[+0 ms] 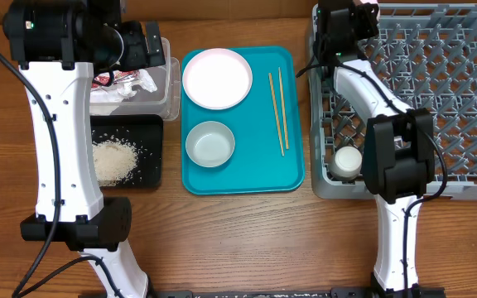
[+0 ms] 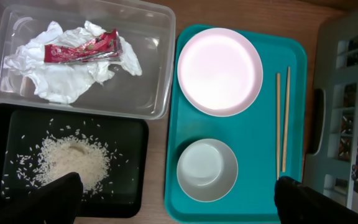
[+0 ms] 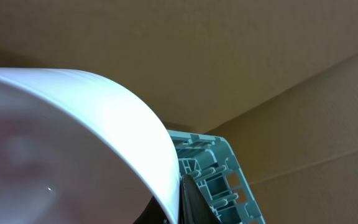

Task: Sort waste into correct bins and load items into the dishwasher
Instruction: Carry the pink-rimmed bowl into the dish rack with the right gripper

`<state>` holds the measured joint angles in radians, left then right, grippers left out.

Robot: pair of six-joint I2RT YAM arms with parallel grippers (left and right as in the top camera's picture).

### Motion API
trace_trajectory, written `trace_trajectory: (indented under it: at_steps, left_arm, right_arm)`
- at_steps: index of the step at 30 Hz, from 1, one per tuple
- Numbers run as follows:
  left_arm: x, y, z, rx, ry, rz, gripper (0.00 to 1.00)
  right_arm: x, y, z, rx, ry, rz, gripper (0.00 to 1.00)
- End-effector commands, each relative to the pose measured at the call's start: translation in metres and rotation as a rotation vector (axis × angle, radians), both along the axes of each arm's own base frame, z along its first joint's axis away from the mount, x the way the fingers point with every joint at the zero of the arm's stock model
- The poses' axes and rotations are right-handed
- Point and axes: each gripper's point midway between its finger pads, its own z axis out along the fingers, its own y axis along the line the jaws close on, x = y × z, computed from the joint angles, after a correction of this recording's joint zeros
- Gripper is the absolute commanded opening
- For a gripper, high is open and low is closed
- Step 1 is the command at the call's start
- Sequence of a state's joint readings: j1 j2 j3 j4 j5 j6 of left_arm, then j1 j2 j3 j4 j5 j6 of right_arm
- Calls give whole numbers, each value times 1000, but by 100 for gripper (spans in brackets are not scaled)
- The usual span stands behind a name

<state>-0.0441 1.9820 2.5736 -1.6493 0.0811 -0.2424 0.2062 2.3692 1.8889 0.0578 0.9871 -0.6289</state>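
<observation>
1. Our right jaws clamp a white bowl (image 3: pixel 73 155) by its rim, above a corner of the grey rack (image 1: pixel 454 91).
2. Our left jaws hang spread and empty over the clear tub (image 2: pixel 166 62).
3. The plate (image 1: pixel 217 78), second bowl (image 1: pixel 210 143) and chopsticks (image 1: pixel 276 116) lie on the teal tray (image 2: pixel 257 155); the cup (image 1: pixel 348 160) sits in the rack.

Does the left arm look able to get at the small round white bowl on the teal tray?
Probably yes. The small round white bowl sits uncovered on the teal tray, nothing in it, and the left gripper is open and empty above. The right arm is over the grey plastic dish rack.
</observation>
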Motion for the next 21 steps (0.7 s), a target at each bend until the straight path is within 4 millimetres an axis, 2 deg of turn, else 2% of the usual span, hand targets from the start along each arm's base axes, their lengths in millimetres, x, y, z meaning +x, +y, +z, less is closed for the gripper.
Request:
trace_trajectory:
  at_steps: [1,7,15,21]
  left_arm:
    - [2,0,-4,0,9,7,100]
    - [2,0,-4,0,9,7,100]
    - [2,0,-4,0,9,7,100]
    - [2,0,-4,0,9,7,100]
  right_arm:
    - [6,30,-10,18,15,83,4]
    - [12,27,6,38,-76,82,4]
    - [10,18,0,46,-59,64,4]
    - [13,10,3,58,-84,60,4]
